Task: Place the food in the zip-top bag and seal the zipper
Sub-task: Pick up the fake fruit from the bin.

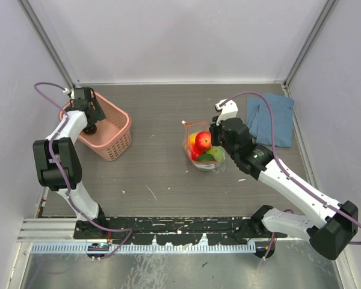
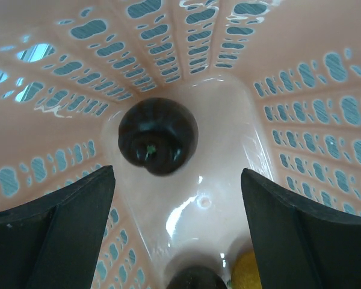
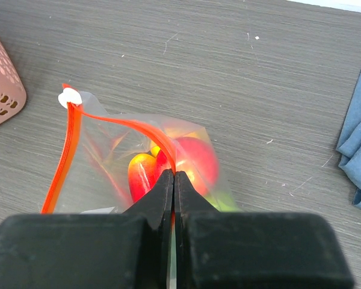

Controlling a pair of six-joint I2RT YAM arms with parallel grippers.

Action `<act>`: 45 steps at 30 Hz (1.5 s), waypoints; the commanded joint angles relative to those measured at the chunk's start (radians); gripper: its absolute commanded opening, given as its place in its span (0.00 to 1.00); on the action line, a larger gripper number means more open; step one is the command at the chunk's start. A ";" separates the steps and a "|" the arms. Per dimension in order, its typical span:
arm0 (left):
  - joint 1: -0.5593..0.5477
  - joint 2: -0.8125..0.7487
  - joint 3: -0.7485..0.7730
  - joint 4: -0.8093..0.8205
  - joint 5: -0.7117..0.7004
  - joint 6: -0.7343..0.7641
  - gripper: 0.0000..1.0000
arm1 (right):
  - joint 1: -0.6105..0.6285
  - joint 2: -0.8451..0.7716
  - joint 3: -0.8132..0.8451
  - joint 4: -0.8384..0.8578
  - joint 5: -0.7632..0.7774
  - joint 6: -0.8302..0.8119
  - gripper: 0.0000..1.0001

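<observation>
Two grippers, both mine. My left gripper [image 2: 177, 174] hangs inside the pink basket [image 2: 301, 108] at the far left, fingers spread wide above a dark toy fruit [image 2: 157, 136] (nothing held). My right gripper [image 3: 173, 180] pinches the orange-red zipper [image 3: 66, 150] of the zip-top bag [image 3: 108, 162], which lies on the table [image 3: 228, 72] right of the basket with its mouth gaping and red, yellow and green food [image 3: 195, 159] inside.

The left gripper [image 2: 177, 180] sits deep in the basket [image 2: 301, 90], walls close all round, a dark fruit [image 2: 158, 135] at its 12 o'clock. Bare table [image 1: 156, 174] lies between basket and bag [image 1: 198, 159]; cloth [image 1: 271, 117] at the bag's 2 o'clock.
</observation>
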 commanded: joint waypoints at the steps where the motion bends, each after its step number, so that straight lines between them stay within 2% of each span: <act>1: 0.013 0.043 0.051 0.088 -0.046 0.039 0.87 | -0.004 0.015 0.015 0.070 0.000 -0.016 0.00; 4: 0.014 0.084 0.067 0.100 -0.053 0.056 0.90 | -0.004 0.022 0.013 0.072 -0.002 -0.019 0.00; 12: 0.021 0.149 0.075 0.128 -0.066 0.059 0.90 | -0.007 0.029 0.005 0.081 -0.002 -0.023 0.00; 18: 0.032 0.187 0.083 0.131 -0.056 0.057 0.88 | -0.010 0.032 -0.002 0.087 -0.003 -0.023 0.00; 20: 0.033 0.195 0.083 0.140 -0.055 0.064 0.84 | -0.011 0.033 -0.005 0.090 -0.006 -0.023 0.00; 27: 0.034 0.220 0.082 0.166 -0.053 0.082 0.82 | -0.014 0.035 -0.005 0.090 -0.009 -0.025 0.00; 30: 0.034 0.229 0.085 0.164 -0.044 0.081 0.76 | -0.014 0.035 -0.006 0.090 -0.009 -0.024 0.00; 36: 0.033 0.173 0.041 0.189 -0.028 0.079 0.51 | -0.015 0.031 -0.005 0.090 -0.015 -0.022 0.00; 45: 0.033 0.073 -0.010 0.175 -0.012 0.041 0.41 | -0.016 0.014 -0.003 0.089 -0.025 -0.018 0.00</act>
